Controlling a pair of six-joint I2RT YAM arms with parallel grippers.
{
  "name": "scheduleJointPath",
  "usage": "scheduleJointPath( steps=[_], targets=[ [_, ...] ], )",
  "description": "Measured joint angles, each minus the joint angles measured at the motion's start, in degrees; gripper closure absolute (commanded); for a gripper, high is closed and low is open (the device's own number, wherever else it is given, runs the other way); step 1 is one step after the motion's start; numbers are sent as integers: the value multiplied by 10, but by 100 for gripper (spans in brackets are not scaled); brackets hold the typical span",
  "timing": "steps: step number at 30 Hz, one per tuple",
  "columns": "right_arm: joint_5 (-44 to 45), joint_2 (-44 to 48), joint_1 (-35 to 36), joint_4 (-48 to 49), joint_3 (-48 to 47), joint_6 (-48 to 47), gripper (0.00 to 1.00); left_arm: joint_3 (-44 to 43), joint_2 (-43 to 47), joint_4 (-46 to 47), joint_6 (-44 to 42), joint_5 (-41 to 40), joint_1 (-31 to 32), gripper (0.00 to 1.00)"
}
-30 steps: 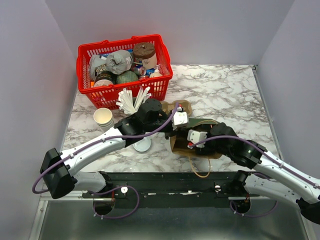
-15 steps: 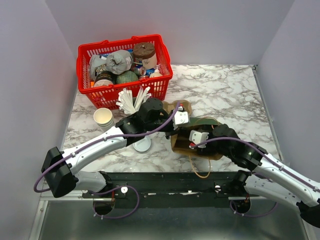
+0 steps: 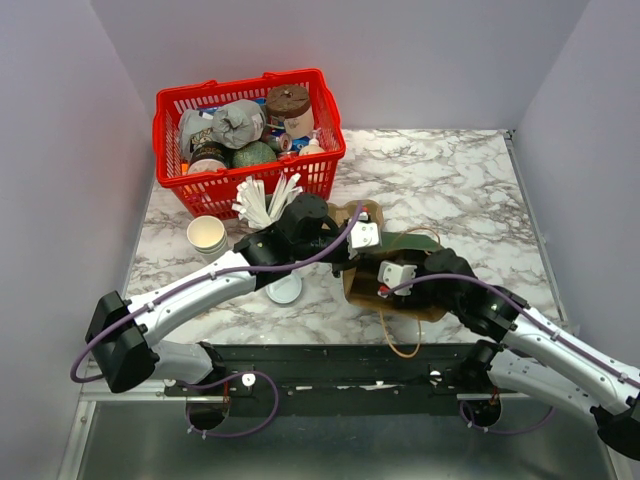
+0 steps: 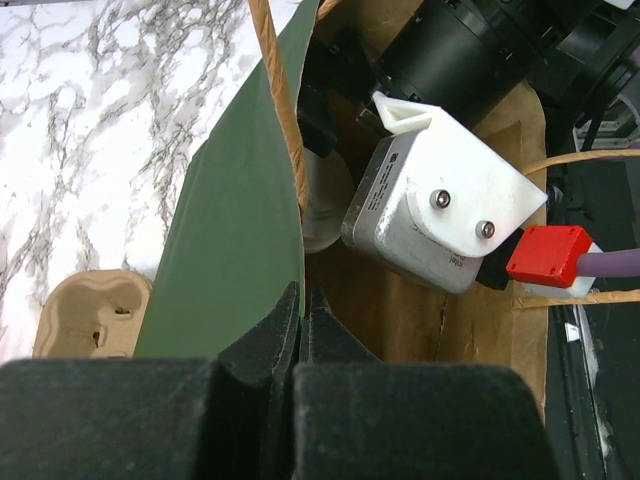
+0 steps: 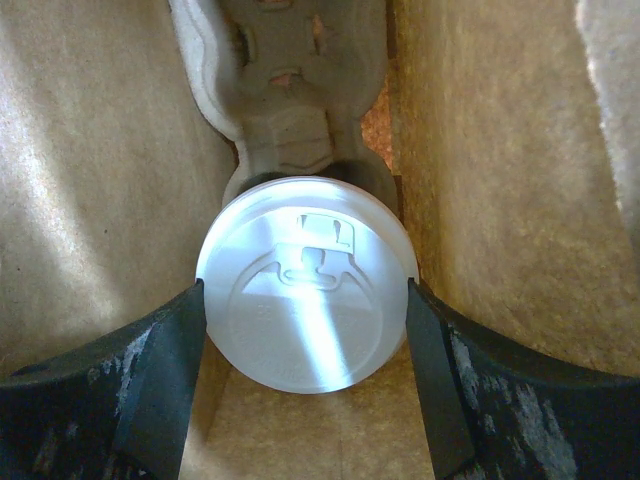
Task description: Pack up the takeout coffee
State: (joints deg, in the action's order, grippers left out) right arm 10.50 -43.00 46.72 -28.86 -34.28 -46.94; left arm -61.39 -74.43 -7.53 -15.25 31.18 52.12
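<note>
The takeout coffee, a cup with a round white lid, sits between my right gripper's fingers inside a brown paper bag. Both pads touch the lid's rim. A grey pulp cup carrier lies just beyond the cup inside the bag. In the top view my right gripper reaches into the bag and the cup is hidden. My left gripper is shut on the bag's green-faced edge and holds the mouth apart. The cup's pale side shows behind the edge.
A red basket full of groceries stands at the back left, with white stirrers in front. A stack of lidless paper cups and a loose white lid lie by the left arm. A tan cup carrier lies behind the bag.
My right gripper has moved a little further into the bag with the cup. My left gripper has closed on the bag's edge.
</note>
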Motion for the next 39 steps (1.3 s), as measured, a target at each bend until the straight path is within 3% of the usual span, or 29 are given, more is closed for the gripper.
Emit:
scheduleJointPath(
  steps=[25, 39],
  targets=[
    [-43, -73, -61, 49, -7, -37, 100, -8, -16, 3, 5, 9, -19, 99],
    [-49, -105, -74, 49, -24, -41, 94, -8, -17, 9, 14, 7, -24, 99]
  ],
)
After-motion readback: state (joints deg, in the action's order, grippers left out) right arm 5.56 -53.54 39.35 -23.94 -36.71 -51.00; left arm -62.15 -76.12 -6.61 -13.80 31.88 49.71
